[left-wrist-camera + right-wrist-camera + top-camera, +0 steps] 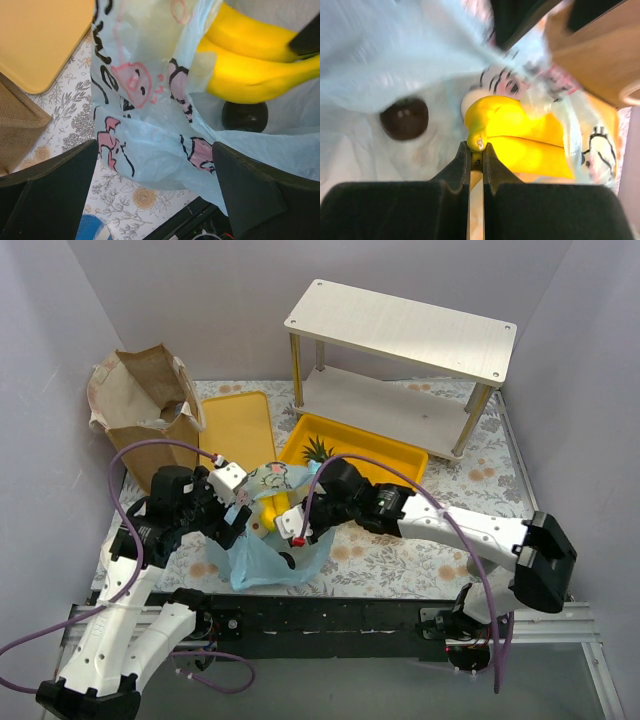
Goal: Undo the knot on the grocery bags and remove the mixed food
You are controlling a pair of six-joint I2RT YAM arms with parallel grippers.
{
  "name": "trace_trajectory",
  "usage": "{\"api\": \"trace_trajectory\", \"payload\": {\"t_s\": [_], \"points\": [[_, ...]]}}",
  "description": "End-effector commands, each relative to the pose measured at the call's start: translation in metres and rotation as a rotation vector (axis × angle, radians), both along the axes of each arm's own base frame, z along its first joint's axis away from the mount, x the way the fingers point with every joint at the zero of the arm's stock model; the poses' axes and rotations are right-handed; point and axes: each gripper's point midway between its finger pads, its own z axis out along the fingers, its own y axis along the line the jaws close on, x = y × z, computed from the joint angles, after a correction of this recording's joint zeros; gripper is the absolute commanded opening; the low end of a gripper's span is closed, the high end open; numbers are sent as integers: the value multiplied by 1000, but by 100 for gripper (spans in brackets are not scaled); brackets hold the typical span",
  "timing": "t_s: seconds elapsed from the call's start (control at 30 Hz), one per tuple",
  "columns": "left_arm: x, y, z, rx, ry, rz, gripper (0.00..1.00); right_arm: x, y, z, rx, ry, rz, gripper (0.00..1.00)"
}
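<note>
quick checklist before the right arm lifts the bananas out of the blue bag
1. Right gripper shut on the bananas: ok, but only on the stem tip.
2. Bananas free of the blue bag: cannot tell, film lies against their far end.
3. Left gripper holding the bag down: not ok, it is open and straddles the bag.
4. Dark round fruit clear of the grip: ok, off to one side.
5. Yellow tray has room: ok, bare space beside the pineapple.
</note>
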Motion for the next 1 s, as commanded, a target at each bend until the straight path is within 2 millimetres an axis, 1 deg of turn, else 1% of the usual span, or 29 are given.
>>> {"api": "trace_trajectory", "payload": {"t_s": [0.0, 0.03, 0.1, 0.13, 0.17, 0.2, 0.23, 0.27, 0.3, 0.33, 0.4, 0.43, 0.47, 0.5, 0.53, 0.57, 0.6, 0.67, 0.7, 0.8, 0.83, 0.9, 0.93, 0.97], "points": [[-1, -1, 1, -16, -12, -1, 98, -22, -1, 78, 164, 262, -32, 1], [2, 2, 3, -6, -28, 15, 98, -22, -3, 91, 189, 328, -20, 1], [8, 9, 5, 18, -53, 57, 98, -22, -7, 102, 200, 444, -33, 1], [18, 20, 9, 49, -95, 121, 98, -22, -12, 116, 207, 558, -22, 1], [22, 24, 11, 49, -111, 157, 98, -22, -15, 121, 201, 624, -15, 1], [25, 28, 14, 58, -127, 182, 98, -10, -16, 125, 214, 674, -25, 1], [29, 32, 18, 66, -154, 206, 98, -20, -21, 132, 185, 841, 0, 1], [31, 35, 20, 70, -164, 222, 98, -18, -23, 135, 192, 926, 23, 1], [33, 36, 22, 71, -174, 231, 98, -9, -28, 141, 209, 991, 22, 1], [35, 37, 24, 72, -184, 237, 98, -9, -28, 147, 213, 1030, 26, 1], [38, 39, 26, 68, -193, 254, 98, -10, -26, 161, 230, 1010, 49, 1], [40, 38, 28, 64, -199, 256, 98, -14, -26, 172, 239, 999, 89, 1], [41, 39, 28, 65, -199, 260, 98, -14, -25, 190, 258, 975, 115, 1], [41, 39, 27, 68, -198, 256, 98, -16, -24, 203, 264, 964, 135, 1], [42, 44, 26, 90, -200, 279, 98, -19, -24, 214, 264, 952, 166, 1], [42, 46, 27, 95, -201, 282, 98, -18, -22, 221, 259, 963, 168, 1], [42, 48, 25, 110, -200, 287, 98, -21, -23, 249, 298, 918, 198, 1], [40, 51, 23, 125, -202, 292, 98, -19, -22, 274, 342, 876, 213, 1], [41, 54, 23, 135, -205, 306, 98, -21, -25, 300, 394, 806, 240, 1], [45, 62, 29, 148, -243, 348, 98, -17, -32, 336, 488, 691, 249, 1], [47, 67, 31, 158, -254, 375, 98, -17, -36, 351, 528, 655, 243, 1], [54, 72, 36, 155, -266, 408, 98, -12, -42, 362, 571, 632, 216, 1], [56, 73, 39, 144, -268, 417, 98, -1, -39, 364, 621, 559, 178, 1], [58, 74, 40, 138, -267, 425, 98, 3, -42, 367, 644, 509, 140, 1]]}}
